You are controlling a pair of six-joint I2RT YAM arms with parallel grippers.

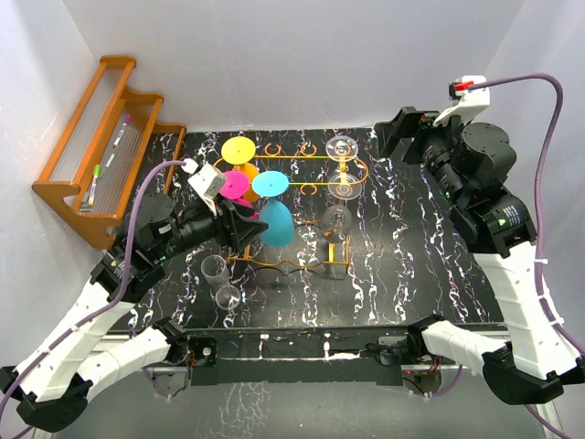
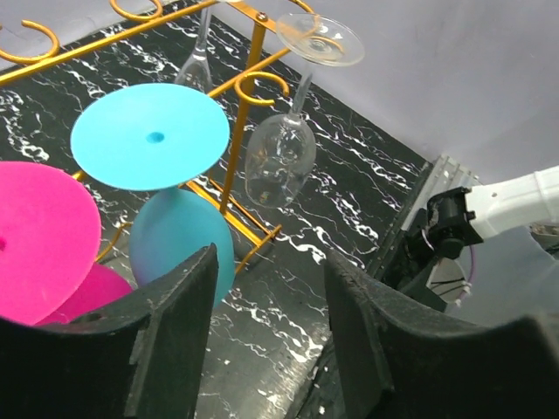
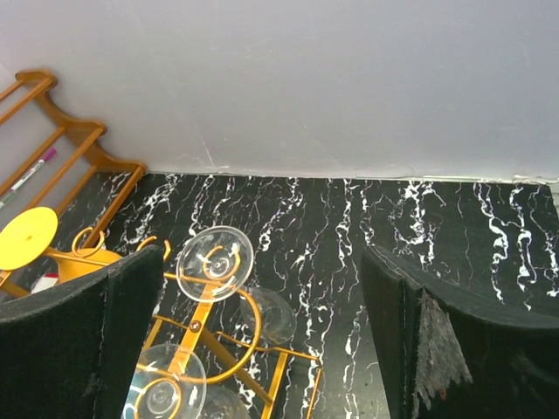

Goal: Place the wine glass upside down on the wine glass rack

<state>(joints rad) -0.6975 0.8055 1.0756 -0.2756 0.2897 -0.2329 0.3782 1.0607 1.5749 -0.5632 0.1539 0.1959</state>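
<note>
So, we reckon this is the let-go step: the teal glass [image 2: 175, 231] hangs bowl-down in the rack [image 2: 242, 113], foot up top. Our left hand [image 2: 271, 255] sits right by the bowl, partly open with nothing between the fingers. Next move, as we see it, calls for pulling that hand straight back without clipping the bowl or the pink glass [image 2: 35, 236] hanging just beside it. Right hand [image 3: 262, 257] is wide open and empty, hovering over the back of the desk [image 2: 349, 166].

Orange-gold rack [image 1: 302, 156], teal glass [image 1: 276, 222], pink glass [image 1: 232, 186], yellow glass [image 1: 239, 149], and a white-veined black table [image 1: 411, 265].
</note>
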